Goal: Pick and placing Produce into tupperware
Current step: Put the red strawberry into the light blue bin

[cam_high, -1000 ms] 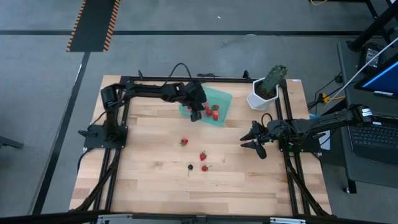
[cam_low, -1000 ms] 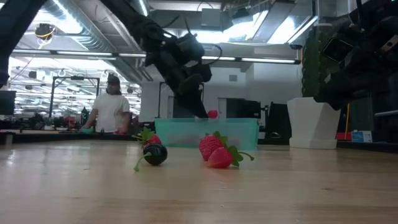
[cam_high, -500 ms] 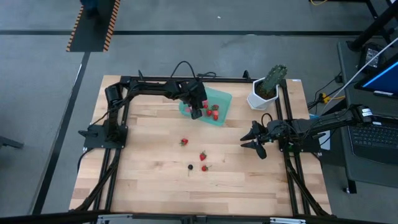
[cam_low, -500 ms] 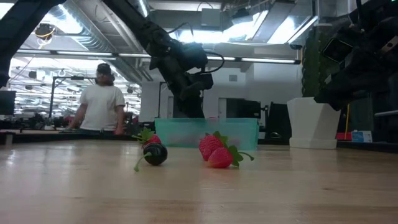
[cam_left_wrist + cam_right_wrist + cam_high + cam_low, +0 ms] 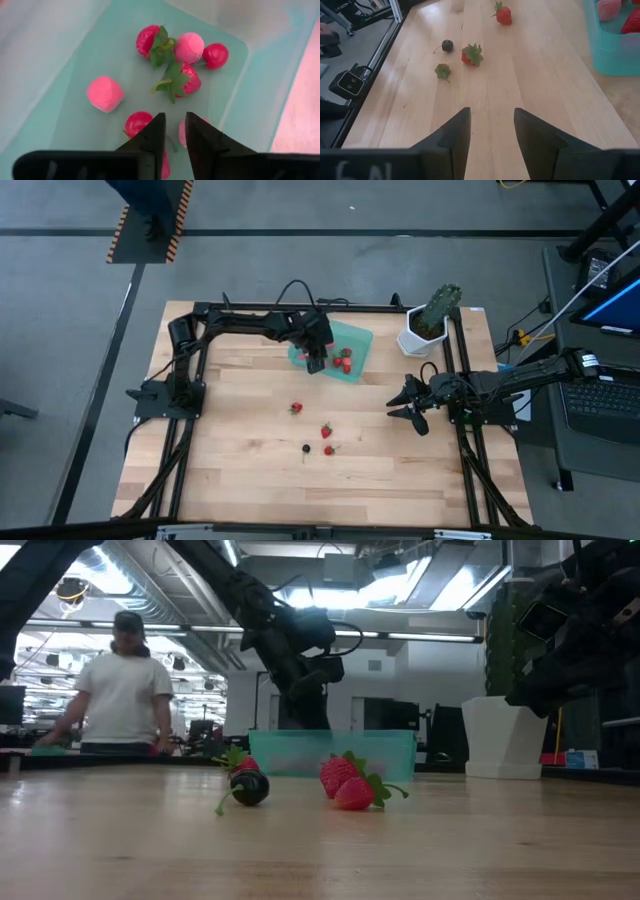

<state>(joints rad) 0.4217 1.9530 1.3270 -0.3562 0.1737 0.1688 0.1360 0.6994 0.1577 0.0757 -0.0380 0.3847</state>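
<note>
The teal tupperware stands at the far middle of the table and holds several pieces of Produce: red strawberries, pale pink pieces and small red ones. My left gripper reaches down into it, slightly open, with nothing between its fingers. Three strawberries and a dark berry lie on the wood in the middle of the table. My right gripper waits open at the right side, above the table.
A cactus-like plant in a white pot stands at the far right corner. Black frame rails run along the table's left, right and far edges. Bare wood lies in front of the loose berries. A person moves in the room behind.
My left gripper has sunk from above the tupperware's rim down into it and shifted a little toward the far edge. The pink piece that showed at its fingertips above the rim a second ago no longer shows there.
</note>
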